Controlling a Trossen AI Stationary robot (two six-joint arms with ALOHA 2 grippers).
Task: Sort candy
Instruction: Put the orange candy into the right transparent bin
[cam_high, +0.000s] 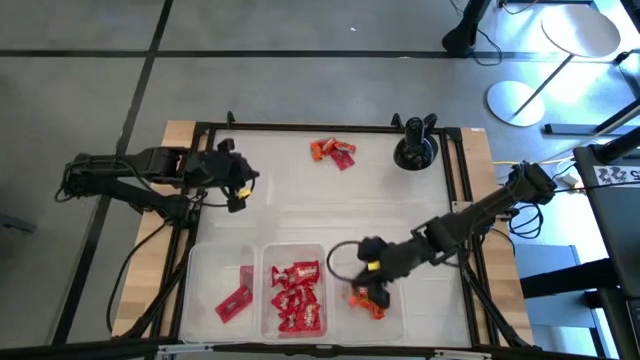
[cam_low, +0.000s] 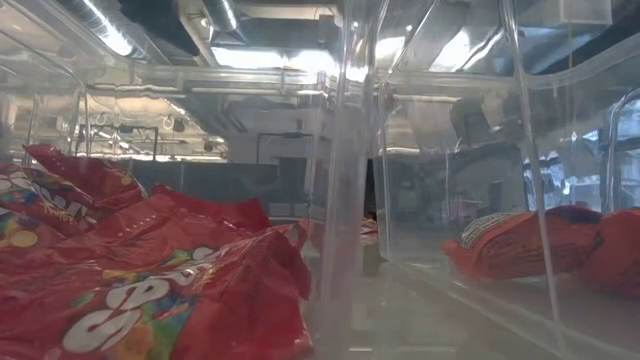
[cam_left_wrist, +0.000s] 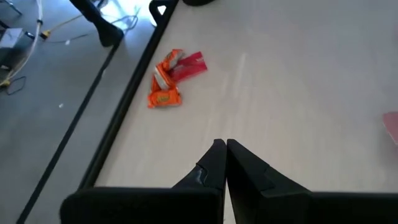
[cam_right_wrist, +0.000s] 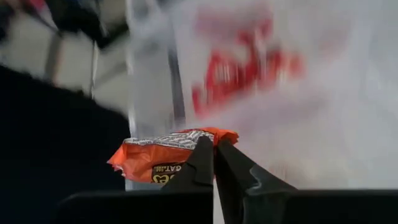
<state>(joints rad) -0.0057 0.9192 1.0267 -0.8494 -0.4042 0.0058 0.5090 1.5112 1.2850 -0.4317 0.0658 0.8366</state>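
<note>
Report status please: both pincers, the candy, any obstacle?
Left pincer shut, empty, waiting at table's left. Right pincer shut on orange candy over right bin. Loose candy remains at far edge. No obstacle seen.

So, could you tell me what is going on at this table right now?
Two robot arms are sorting candy into clear bins along the table's near edge. The right gripper is over the right-hand bin with its fingers shut on an orange packet. The left gripper waits shut and empty over the table's left side. The middle bin holds a pile of red packets, the left bin red bars, and a few candies remain unsorted at the far edge.
</note>
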